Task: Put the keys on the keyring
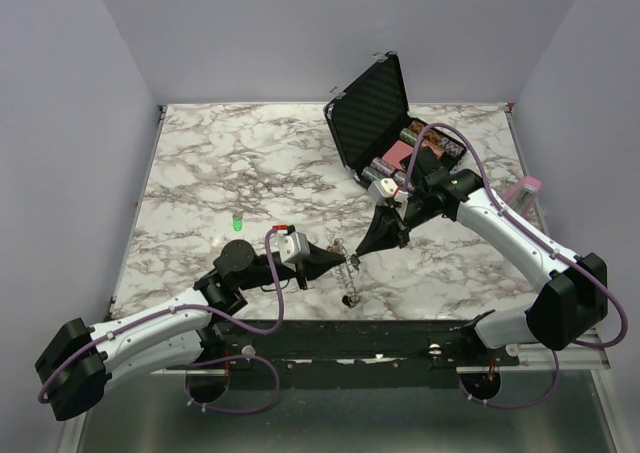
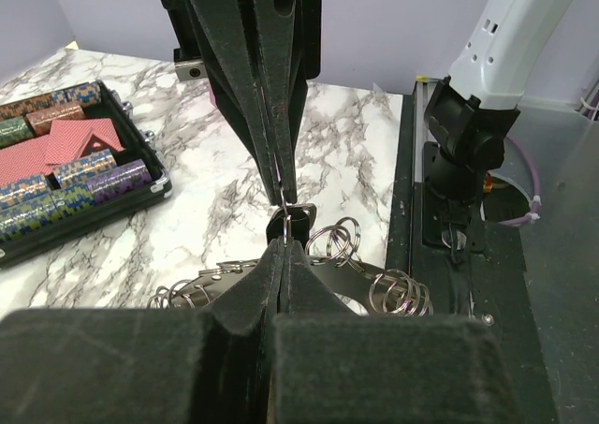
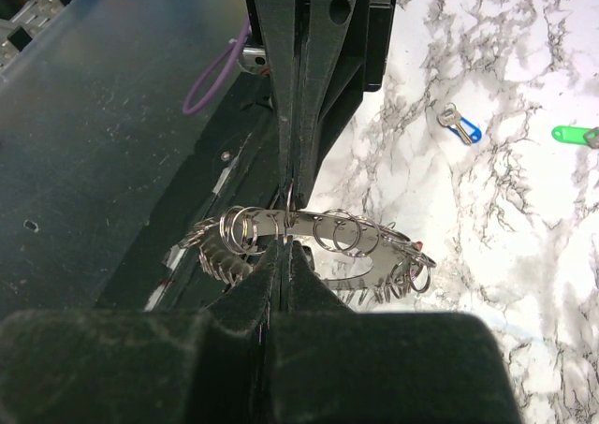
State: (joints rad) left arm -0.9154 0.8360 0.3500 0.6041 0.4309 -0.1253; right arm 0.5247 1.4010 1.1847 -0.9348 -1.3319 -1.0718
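The keyring (image 1: 347, 273) is a curved silver metal band hung with several split rings. It is held high above the front part of the table, between my two grippers. My left gripper (image 1: 338, 257) is shut, and a thin ring of the keyring (image 2: 393, 288) sticks out of its tips (image 2: 284, 244). My right gripper (image 1: 362, 251) faces it tip to tip and is shut on the same ring of the keyring (image 3: 374, 241) at its tips (image 3: 288, 244). A green-tagged key (image 1: 237, 223) lies on the table to the left. It also shows in the right wrist view (image 3: 573, 134), near a blue-tagged key (image 3: 457, 124).
An open black hard case (image 1: 370, 103) with poker chips and cards stands at the back right, also in the left wrist view (image 2: 84, 162). A pink object (image 1: 527, 188) sits at the table's right edge. The black mounting rail (image 1: 330, 338) runs along the near edge.
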